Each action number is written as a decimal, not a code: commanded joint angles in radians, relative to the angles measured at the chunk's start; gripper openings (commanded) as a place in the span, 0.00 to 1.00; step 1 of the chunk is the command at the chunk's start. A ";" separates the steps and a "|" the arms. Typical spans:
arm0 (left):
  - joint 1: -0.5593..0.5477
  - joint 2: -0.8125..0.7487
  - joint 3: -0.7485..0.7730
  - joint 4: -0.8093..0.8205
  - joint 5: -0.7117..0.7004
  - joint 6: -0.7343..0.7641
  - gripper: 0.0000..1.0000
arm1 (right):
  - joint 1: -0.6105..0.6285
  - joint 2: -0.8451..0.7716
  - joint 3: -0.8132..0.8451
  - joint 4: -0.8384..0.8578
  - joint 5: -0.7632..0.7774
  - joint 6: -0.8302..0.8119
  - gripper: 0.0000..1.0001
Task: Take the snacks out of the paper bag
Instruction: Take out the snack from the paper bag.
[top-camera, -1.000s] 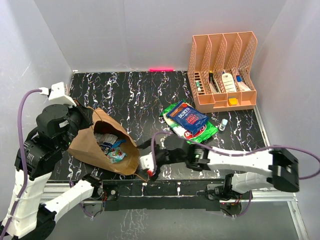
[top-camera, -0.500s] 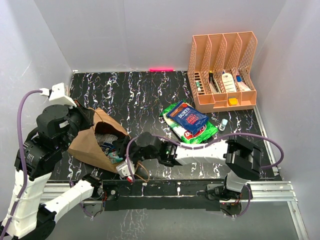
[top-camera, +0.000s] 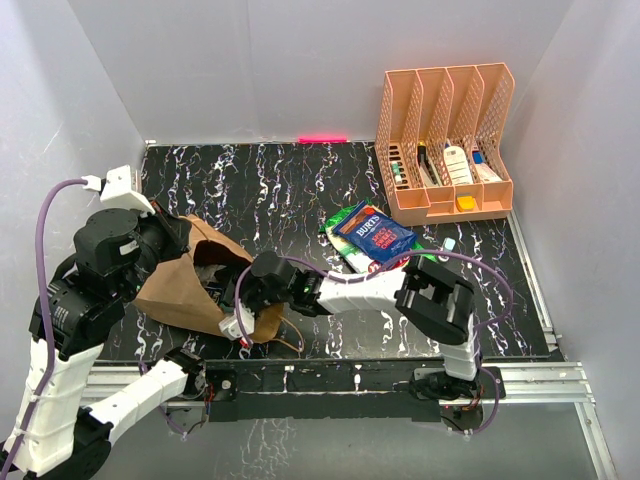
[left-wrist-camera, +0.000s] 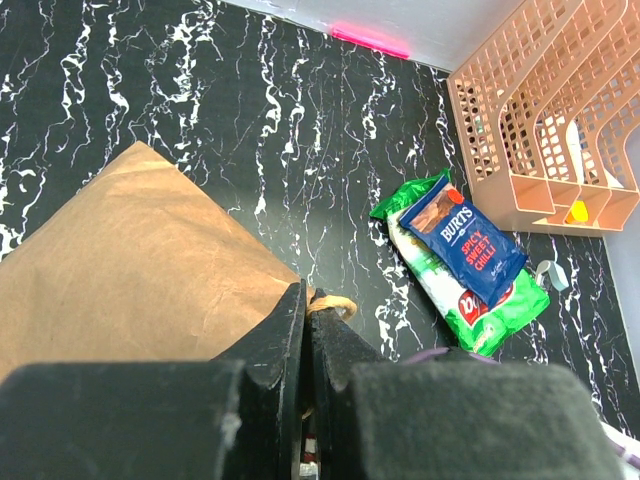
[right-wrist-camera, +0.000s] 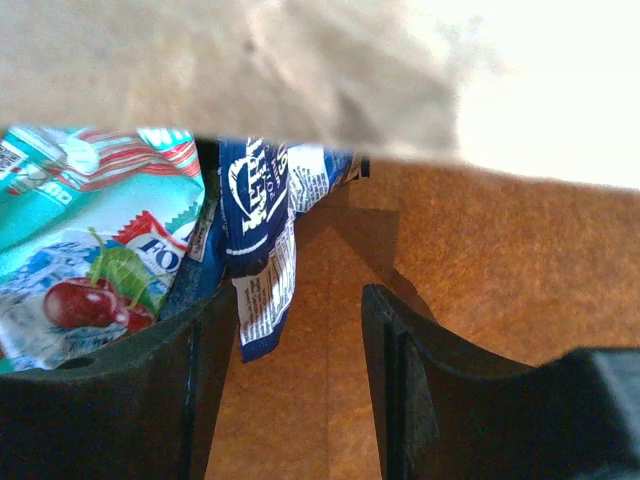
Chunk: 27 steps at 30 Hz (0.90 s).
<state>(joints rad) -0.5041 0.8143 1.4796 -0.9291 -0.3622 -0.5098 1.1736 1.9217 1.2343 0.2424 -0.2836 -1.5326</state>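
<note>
Black marbled surface (top-camera: 300, 190), white walls. Left: bag (top-camera: 170, 295) lies on its side, mouth facing right. Left tool (left-wrist-camera: 305, 340) is pinched shut on the bag's upper rim, beside a handle (left-wrist-camera: 332, 303). Right tool (right-wrist-camera: 297, 300) is inside the mouth, jaws apart, gripping nothing. Teal packet (right-wrist-camera: 90, 230) and small blue packet (right-wrist-camera: 262, 225) sit just ahead of its left finger. Centre-right, out on the surface: green packet (top-camera: 400, 268) with dark blue packet (top-camera: 373, 233) lying on it. Far right: orange rack (top-camera: 445, 100).
</note>
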 joint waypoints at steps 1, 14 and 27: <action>-0.004 0.002 0.048 0.016 0.008 0.002 0.00 | -0.012 0.051 0.087 0.004 0.023 -0.099 0.57; -0.004 0.005 0.041 0.014 0.031 -0.013 0.00 | -0.020 0.277 0.322 0.117 -0.047 -0.013 0.57; -0.003 -0.042 -0.010 0.003 -0.011 -0.003 0.00 | -0.031 0.195 0.219 0.361 -0.075 0.244 0.07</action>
<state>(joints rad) -0.5041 0.8051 1.4837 -0.9760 -0.3595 -0.5106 1.1549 2.2368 1.5002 0.4614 -0.3424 -1.3819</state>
